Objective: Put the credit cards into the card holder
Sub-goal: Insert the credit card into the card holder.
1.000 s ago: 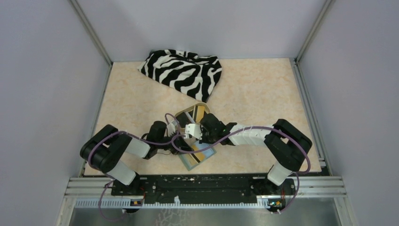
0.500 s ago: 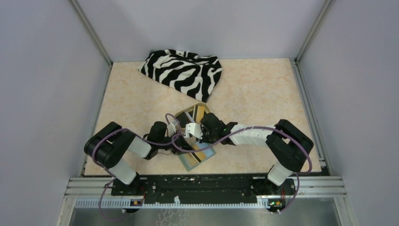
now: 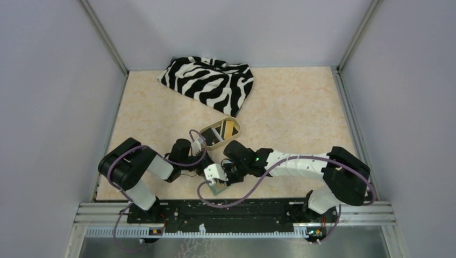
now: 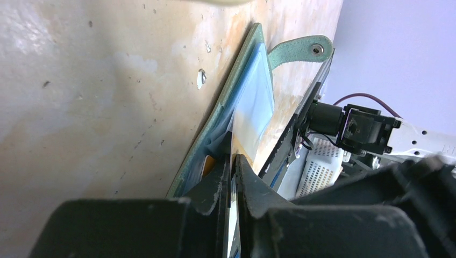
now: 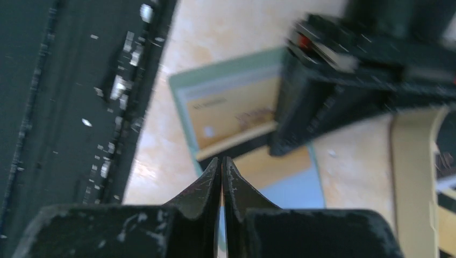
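Observation:
The sage-green card holder [image 5: 180, 86] lies open near the table's front edge, its snap tab [image 4: 293, 49] pointing away from my left wrist. A gold-yellow credit card [image 5: 236, 115] sits in its pocket, with a dark strip along the card's lower edge. My left gripper [image 4: 234, 166] is shut on a thin inner flap of the holder. My right gripper [image 5: 221, 164] hovers over the holder's near part, shut with nothing visible between its fingers. From above, the right gripper [image 3: 218, 186] covers most of the holder, and the left gripper [image 3: 206, 165] is just beside it.
A tan oval dish [image 3: 236, 124] with more cards inside stands just behind the grippers. A zebra-striped cloth [image 3: 209, 80] lies at the back. The black base rail [image 3: 231, 209] runs close in front of the holder. Walls enclose the table on three sides.
My right arm has swung from beside the dish toward the front edge, and its gripper now hides the holder from above. Its jaws opened slightly, then shut. The left gripper has kept its place.

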{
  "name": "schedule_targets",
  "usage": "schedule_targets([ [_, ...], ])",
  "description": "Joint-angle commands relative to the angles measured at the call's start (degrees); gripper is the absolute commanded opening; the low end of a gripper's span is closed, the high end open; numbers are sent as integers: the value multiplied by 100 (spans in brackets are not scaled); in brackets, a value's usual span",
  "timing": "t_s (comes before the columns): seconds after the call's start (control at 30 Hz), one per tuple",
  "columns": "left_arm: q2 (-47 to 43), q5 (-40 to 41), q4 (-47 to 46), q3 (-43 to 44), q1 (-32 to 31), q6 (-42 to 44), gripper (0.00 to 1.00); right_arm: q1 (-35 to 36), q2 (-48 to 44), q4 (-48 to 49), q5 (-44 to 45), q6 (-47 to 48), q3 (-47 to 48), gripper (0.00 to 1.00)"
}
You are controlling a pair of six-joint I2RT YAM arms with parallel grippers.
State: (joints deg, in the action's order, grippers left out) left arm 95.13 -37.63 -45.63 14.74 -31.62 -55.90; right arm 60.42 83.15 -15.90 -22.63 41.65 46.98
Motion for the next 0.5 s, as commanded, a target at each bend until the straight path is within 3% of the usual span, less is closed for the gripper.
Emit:
schedule_targets([
  [0.0,188,315,305,-138,16,233,13,642,265,284,46,-71,190,0],
  [0.23,265,258,273,-101,15,246,14,1008,759,919,1454,-744,306,0],
  [0.47,311,217,248,-69,16,254,15,1154,869,1329,2012,-941,206,0],
])
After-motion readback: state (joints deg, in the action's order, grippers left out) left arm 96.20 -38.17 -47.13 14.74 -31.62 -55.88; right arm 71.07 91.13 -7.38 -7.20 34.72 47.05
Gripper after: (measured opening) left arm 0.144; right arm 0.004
